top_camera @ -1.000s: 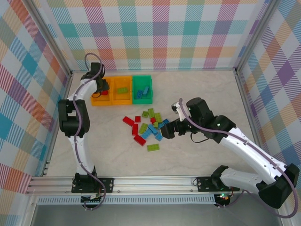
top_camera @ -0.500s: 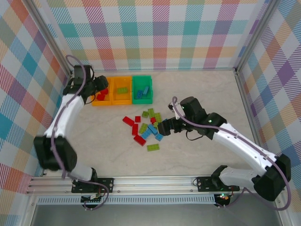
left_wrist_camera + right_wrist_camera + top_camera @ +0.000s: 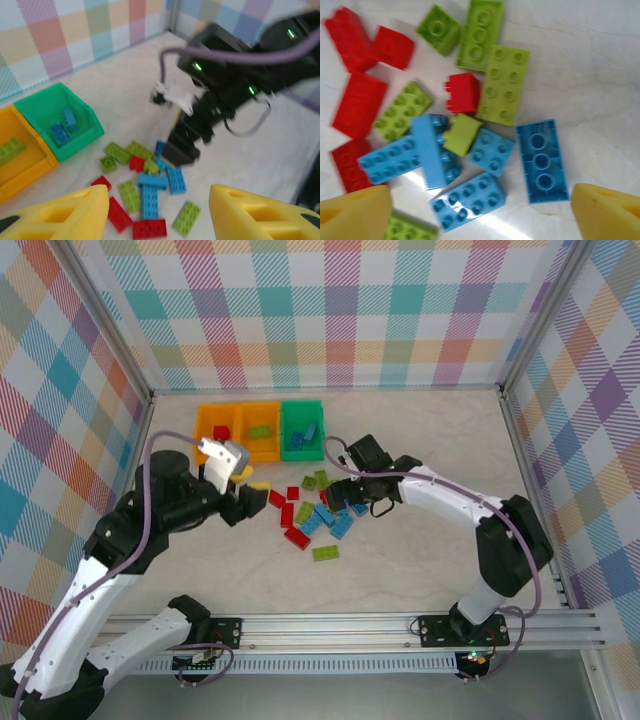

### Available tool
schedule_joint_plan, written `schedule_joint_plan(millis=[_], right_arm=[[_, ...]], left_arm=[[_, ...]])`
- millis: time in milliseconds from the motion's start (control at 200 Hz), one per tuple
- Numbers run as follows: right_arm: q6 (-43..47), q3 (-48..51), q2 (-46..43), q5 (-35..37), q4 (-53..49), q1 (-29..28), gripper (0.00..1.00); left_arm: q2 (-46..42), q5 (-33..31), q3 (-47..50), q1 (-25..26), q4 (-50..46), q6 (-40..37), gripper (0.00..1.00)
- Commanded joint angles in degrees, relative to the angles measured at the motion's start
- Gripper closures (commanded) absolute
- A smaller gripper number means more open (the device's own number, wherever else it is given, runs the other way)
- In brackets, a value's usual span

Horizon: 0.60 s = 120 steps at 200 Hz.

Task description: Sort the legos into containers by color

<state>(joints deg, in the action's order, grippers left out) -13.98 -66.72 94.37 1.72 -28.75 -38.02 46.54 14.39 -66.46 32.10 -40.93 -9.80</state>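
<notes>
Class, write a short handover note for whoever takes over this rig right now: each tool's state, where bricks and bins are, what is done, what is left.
Left tool: open, empty, beside the pile.
Right tool: open, empty, above the pile.
Bins, far left: left orange bin holds red, middle orange bin lime, green bin blue.
Done: a few bricks binned.
Left: the mixed pile of red, lime and blue bricks on the table.

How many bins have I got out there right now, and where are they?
3, side by side in a row at the back: left orange bin, middle orange bin, and green bin on the right. None looks hidden.
</notes>
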Motion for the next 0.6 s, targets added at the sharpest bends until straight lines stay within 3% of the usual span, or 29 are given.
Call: schedule_joint_plan(millis=[0,115,320,490,595], right_arm=[[3.11,-2.67,4.11,3.63,-0.91,0.92,0.18],[3.02,-2.64,6.79,2.14,-0.84,2.09,0.27],[1.94,-0.40,9.17,0.94,1.32,3.40,0.45],[1.85,-0.47,11.75,0.33,1.32,3.39,0.48],[1.67,-0.52,12.82,-0.24,1.81,3.39,0.49]], left_arm=[[-1.85,4.60,5.13,0.53,-2.65,-7.44,0.42],[-2.53,7.10,9.05,0.60,0.58,-8.04,0.39],[-1.28,5.91,12.23,0.58,-0.20,-9.33,0.36],[-2.20,5.99,14.14,0.60,0.93,-9.62,0.32],[-2.17,5.18,14.36,0.58,1.11,-10.06,0.24]])
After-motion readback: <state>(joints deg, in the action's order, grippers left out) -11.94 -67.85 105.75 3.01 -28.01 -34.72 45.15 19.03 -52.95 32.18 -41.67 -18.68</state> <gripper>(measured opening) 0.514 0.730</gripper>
